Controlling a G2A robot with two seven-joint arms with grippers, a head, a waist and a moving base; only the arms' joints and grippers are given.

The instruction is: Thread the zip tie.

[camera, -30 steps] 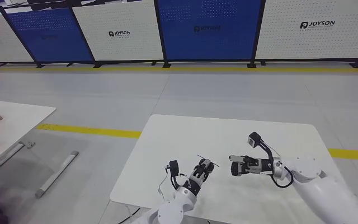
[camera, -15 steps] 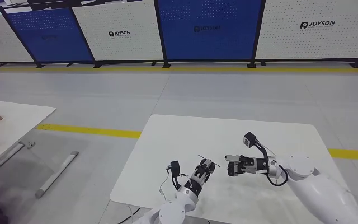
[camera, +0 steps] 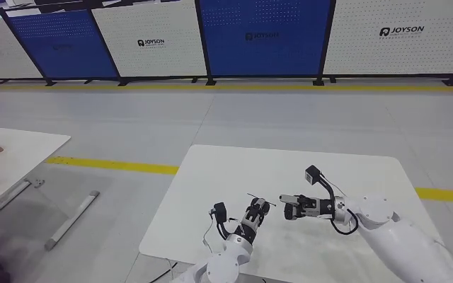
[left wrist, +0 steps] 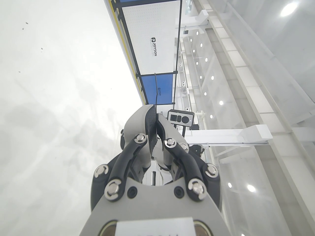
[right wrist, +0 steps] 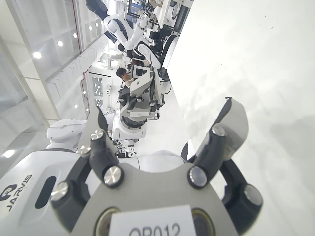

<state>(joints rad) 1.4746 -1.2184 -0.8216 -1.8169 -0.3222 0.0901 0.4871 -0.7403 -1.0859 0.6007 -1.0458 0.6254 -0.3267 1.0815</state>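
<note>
The zip tie, a thin black strip, was pinched between the dark pads of the left gripper, whose fingers were pressed together on it. A straight free length of the strip was left projecting beyond the fingertips. In the top view the strip was found in the lower centre of the frame, held above the white table near its front edge. Its free end was pointed toward the upper left of the frame. Whether the other end of the strip had been passed through anything could not be told.

The right gripper was placed just to the right of the left gripper in the top view, at about the same height in the frame. It was turned toward the left gripper and kept apart from it by a small gap. Its two fingers were spread wide in the right wrist view, and nothing was held between them.

A second white table was cut off by the left edge of the top view. A yellow floor line was drawn across the grey floor beyond the tables. Blue and white perforated panels were lined up along the top of the frame.
</note>
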